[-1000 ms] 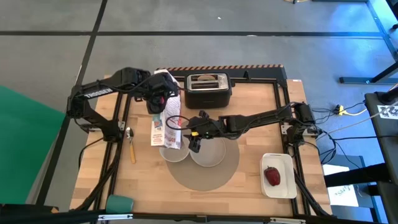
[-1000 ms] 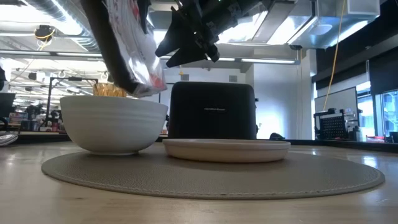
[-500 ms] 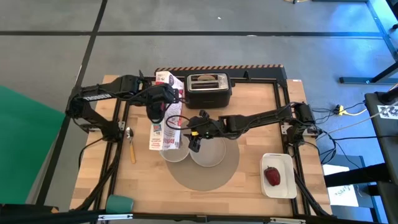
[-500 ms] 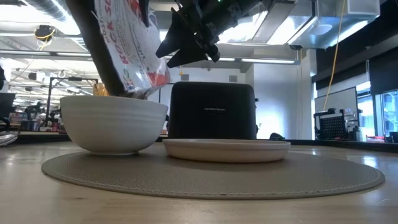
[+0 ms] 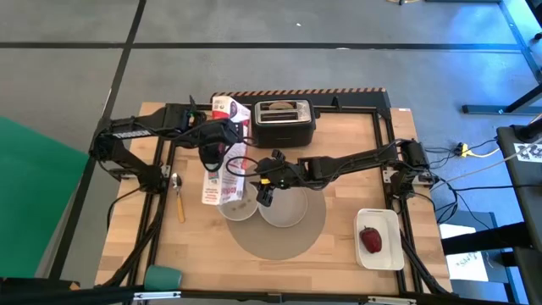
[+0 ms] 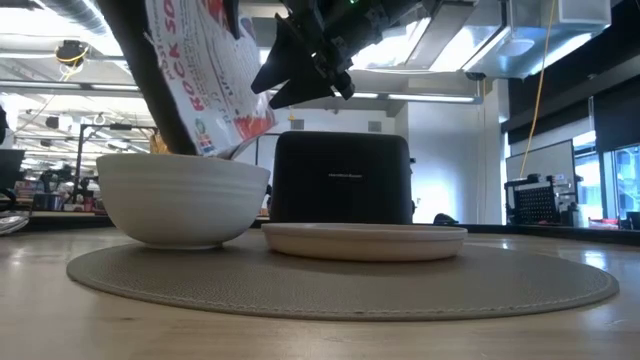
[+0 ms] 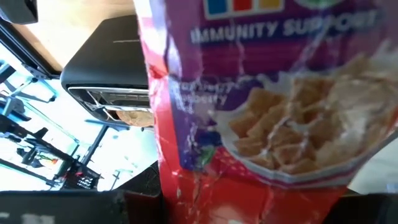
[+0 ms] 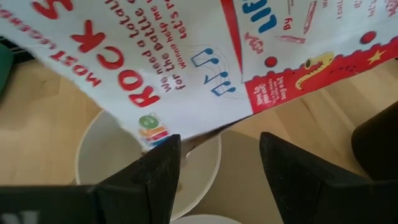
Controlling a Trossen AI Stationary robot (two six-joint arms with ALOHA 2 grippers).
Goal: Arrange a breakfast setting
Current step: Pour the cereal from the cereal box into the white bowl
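My left gripper (image 5: pixel 216 154) is shut on a red-and-white cereal bag (image 5: pixel 225 180), held tilted over the white bowl (image 5: pixel 238 206). The bag's lower end (image 6: pixel 235 135) hangs just above the bowl's rim (image 6: pixel 183 160). The bowl and the small white plate (image 5: pixel 284 208) stand on the round grey mat (image 5: pixel 275 235). My right gripper (image 5: pixel 264 193) is open above the plate's left edge, beside the bag's lower corner (image 8: pixel 177 140). I cannot tell whether it touches the bag. The wooden-handled spoon (image 5: pixel 179 200) lies left of the mat. The amber tumbler is not in view. My left gripper holds the cereal bag around its middle (image 5: pixel 230 158), coming from the table's left. The bag fills the left wrist view (image 7: pixel 261 118) and hides the fingers' hold. The bag is lifted clear and slants down, its upper end (image 5: pixel 225 108) toward the toaster.
A black toaster (image 5: pixel 284 121) stands at the far edge with a bagel in its slot (image 7: pixel 134 116). A red fruit (image 5: pixel 370 240) lies on the white tray (image 5: pixel 381 258) at the near right. A teal cup (image 5: pixel 163 277) stands at the near left corner.
My left gripper has moved a little toward the near edge and turned the cereal bag. In the low view the bag's printed face now shows. The bag's lower end stays above the bowl.
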